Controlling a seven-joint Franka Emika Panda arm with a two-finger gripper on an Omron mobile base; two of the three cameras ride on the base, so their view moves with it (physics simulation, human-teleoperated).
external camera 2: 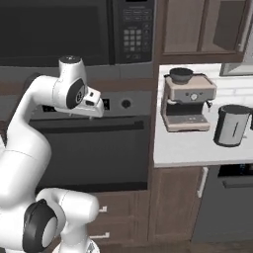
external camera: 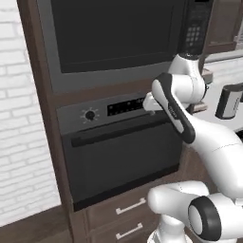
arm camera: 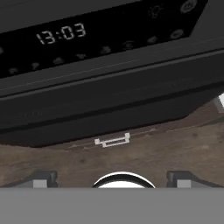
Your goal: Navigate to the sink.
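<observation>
Claw (arm camera: 112, 181) hangs released, fingertips (arm camera: 43, 179) well apart, holding nothing, facing the wall oven (arm camera: 109, 100); its clock display (arm camera: 61, 34) glows above, a drawer handle (arm camera: 113, 141) just ahead.

One oven (external camera: 118, 156), one microwave (external camera: 114, 38), maybe two drawers (external camera: 126, 209).

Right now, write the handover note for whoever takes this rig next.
Pincer: open, holding nothing, pointed at the wall oven and the drawer handle below it.
Position: base parked facing the oven, microwave above; counter to the right carries an espresso machine and a kettle.
Done: nothing confirmed; no sink in front of the base.
Left: drive to the sink.
</observation>
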